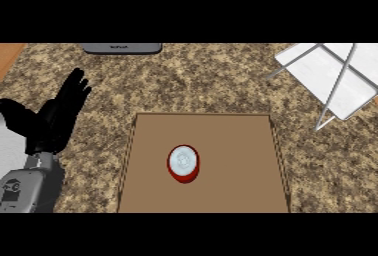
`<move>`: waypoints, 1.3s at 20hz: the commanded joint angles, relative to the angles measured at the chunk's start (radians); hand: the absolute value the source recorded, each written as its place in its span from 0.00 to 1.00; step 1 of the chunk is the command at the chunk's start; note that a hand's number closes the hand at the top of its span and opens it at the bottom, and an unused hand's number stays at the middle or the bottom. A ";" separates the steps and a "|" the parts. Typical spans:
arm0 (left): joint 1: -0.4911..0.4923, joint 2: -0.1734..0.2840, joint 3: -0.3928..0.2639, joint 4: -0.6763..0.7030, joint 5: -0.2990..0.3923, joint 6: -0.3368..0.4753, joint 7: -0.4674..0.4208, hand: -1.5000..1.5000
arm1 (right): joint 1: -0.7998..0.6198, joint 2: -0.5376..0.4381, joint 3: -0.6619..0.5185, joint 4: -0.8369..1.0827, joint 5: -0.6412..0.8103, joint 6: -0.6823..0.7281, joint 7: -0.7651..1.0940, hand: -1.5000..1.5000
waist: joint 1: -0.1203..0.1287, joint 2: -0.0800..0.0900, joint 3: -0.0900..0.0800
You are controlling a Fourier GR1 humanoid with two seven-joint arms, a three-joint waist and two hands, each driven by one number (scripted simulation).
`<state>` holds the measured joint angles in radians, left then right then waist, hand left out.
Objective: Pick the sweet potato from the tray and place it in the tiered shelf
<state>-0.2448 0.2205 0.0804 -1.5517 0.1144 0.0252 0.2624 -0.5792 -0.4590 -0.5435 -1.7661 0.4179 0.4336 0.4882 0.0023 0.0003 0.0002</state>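
A brown tray lies on the speckled counter at the lower middle of the head view. On it sits a small round thing with a red side and a pale grey-white top; it does not look like a sweet potato. The white tiered shelf with grey metal legs stands at the upper right. My left hand is at the left edge, left of the tray, fingers straight and pointing up, holding nothing. My right hand does not show.
A grey flat device lies at the counter's far edge, upper left. An orange-brown strip shows at the far left corner. Speckled counter runs between the tray and the shelf.
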 commanded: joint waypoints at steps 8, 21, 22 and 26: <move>-0.031 0.017 0.046 0.078 0.002 -0.044 -0.048 0.50 | 0.004 -0.099 0.018 0.273 -0.012 -0.113 -0.216 1.00 | 0.002 0.000 0.000; -0.012 -0.024 0.025 0.051 -0.014 -0.032 -0.045 0.50 | -0.050 -0.178 -0.073 0.641 0.024 -0.376 -0.450 0.00 | 0.006 0.003 0.000; -0.021 0.015 0.049 0.030 0.013 -0.059 -0.001 0.50 | -0.078 -0.130 -0.039 0.660 0.067 -0.463 -0.474 0.00 | 0.014 0.004 0.000; 0.010 -0.018 0.029 0.049 0.000 -0.062 -0.051 0.50 | -0.172 -0.248 -0.105 0.824 -0.029 -0.412 -0.566 0.00 | 0.013 0.004 0.000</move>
<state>-0.2527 0.2125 0.1137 -1.5173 0.1185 -0.0265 0.2399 -0.6822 -0.6583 -0.6245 -1.0652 0.4260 0.0453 0.0067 0.0135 0.0038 0.0007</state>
